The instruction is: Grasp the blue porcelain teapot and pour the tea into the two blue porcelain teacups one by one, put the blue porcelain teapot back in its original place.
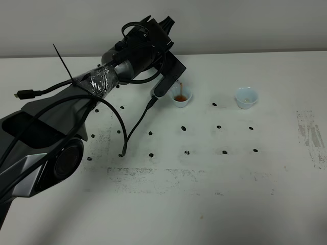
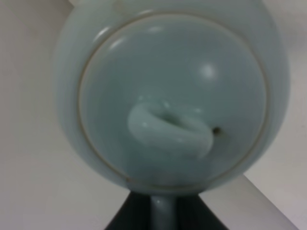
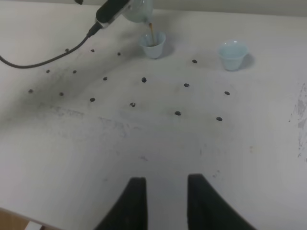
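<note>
The blue porcelain teapot (image 2: 172, 91) fills the left wrist view, lid and knob facing the camera. My left gripper (image 2: 162, 211) is shut on its loop handle. From the right wrist view the teapot (image 3: 139, 9) is tilted, and a thin stream of tea (image 3: 150, 32) falls from its spout into the nearer-left teacup (image 3: 152, 45). In the high view the left gripper (image 1: 146, 52) hides most of the pot; that teacup (image 1: 181, 97) holds reddish-brown tea. The second teacup (image 1: 246, 97) stands apart to the right and looks empty. My right gripper (image 3: 166, 191) hovers high over the table's near side, fingers apart, holding nothing.
A grid of small black dots (image 1: 184, 127) marks the white table (image 1: 214, 204). A black cable (image 1: 135, 125) hangs from the left arm in a loop above the tabletop. Scuffed grey patches (image 1: 311, 135) lie near the right edge.
</note>
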Controlling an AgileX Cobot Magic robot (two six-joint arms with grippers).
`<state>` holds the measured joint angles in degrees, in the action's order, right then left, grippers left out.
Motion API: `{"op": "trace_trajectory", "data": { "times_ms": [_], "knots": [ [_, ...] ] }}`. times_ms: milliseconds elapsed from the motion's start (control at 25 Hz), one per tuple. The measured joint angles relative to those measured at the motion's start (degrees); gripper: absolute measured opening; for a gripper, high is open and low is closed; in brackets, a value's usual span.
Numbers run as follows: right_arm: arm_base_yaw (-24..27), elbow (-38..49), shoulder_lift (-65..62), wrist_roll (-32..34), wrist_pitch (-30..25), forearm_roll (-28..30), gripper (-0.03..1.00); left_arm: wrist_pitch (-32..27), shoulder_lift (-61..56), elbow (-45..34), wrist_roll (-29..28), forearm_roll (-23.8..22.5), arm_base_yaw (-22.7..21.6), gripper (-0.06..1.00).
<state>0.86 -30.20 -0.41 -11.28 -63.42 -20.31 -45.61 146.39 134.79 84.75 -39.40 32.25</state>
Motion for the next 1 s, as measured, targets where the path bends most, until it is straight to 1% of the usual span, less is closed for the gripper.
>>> {"op": "trace_trajectory", "data": {
  "times_ms": [320, 1000],
  "knots": [
    [0.0, 0.0, 0.0, 0.0, 0.0, 0.0, 0.24, 0.0, 0.0, 0.0, -1.3, -0.9, 0.4, 0.1],
    [0.0, 0.0, 0.0, 0.0, 0.0, 0.0, 0.24, 0.0, 0.0, 0.0, -1.7, -2.1, 0.4, 0.1]
  ]
}}
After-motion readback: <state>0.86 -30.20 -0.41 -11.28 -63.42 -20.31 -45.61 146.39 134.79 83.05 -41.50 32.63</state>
